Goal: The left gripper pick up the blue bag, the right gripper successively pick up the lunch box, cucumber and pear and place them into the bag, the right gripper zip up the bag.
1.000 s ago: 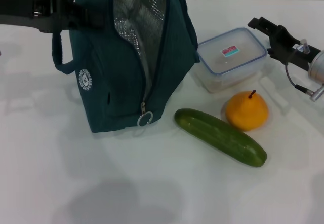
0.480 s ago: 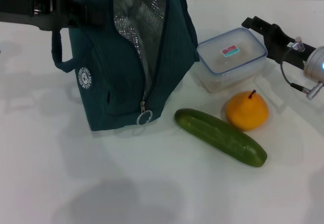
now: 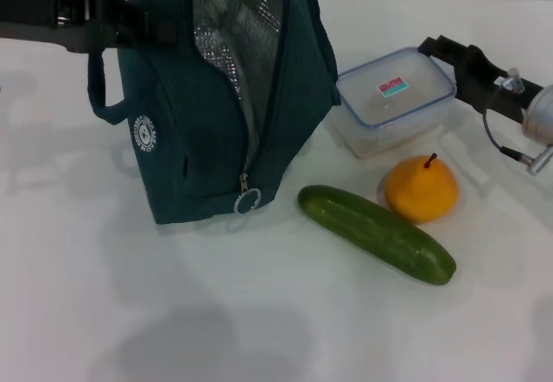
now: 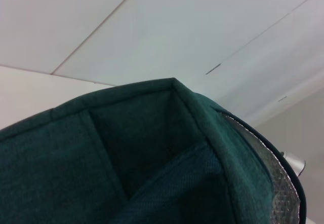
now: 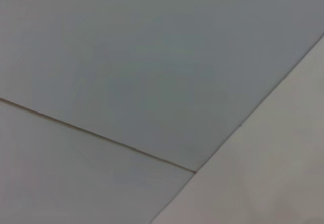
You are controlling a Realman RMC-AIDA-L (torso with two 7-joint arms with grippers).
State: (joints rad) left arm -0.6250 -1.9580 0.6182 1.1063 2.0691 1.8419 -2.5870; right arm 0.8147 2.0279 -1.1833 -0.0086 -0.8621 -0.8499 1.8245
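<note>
I'm holding the blue bag (image 3: 220,97) upright at ten o'clock on the table (image 3: 259,313), its mouth gaping, with the left gripper (image 3: 130,23) clenched on its top edge. The right gripper (image 3: 445,49) is hovering at two o'clock beside the lunch box (image 3: 396,98); I cannot tell its finger state, and pear (image 3: 421,188) and cucumber (image 3: 376,232) are lying just below.

My left gripper (image 3: 130,23) reaches in front of the blue bag (image 3: 216,114), fingers in view; the bag's top runs off the head view's upper edge. Beside the lunch box (image 3: 396,97) is my right gripper (image 3: 445,49), its finger state unclear.
</note>
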